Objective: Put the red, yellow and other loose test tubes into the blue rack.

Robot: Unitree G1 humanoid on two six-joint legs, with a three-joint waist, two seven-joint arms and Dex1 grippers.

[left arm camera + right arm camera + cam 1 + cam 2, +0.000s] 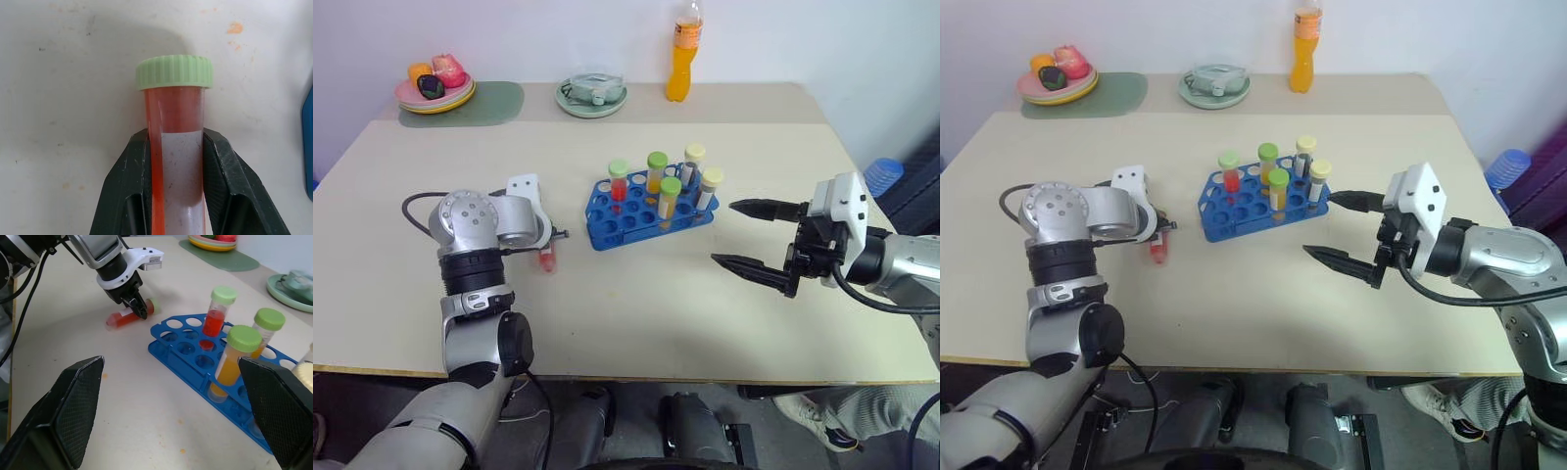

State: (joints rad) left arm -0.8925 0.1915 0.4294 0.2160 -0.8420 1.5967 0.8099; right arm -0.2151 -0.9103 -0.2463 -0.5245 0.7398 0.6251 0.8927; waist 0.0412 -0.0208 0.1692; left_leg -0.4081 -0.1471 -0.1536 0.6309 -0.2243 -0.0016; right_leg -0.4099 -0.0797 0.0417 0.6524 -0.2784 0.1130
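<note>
A red test tube [176, 147] with a pale green cap lies on the table, left of the blue rack [607, 235]. My left gripper [551, 242] points down at it and is shut on its middle, both fingers [128, 171] pressing its sides. Several capped tubes stand upright in the rack, among them a red one [619, 182] and yellow-orange ones [670, 198]. My right gripper [724, 233] hovers open to the right of the rack, nothing between its fingers.
An orange drink bottle [683, 54] stands at the table's far edge. A green dish [592, 96] is to its left. A plate of toy fruit [435, 88] sits on a green mat [494, 103] at the far left corner.
</note>
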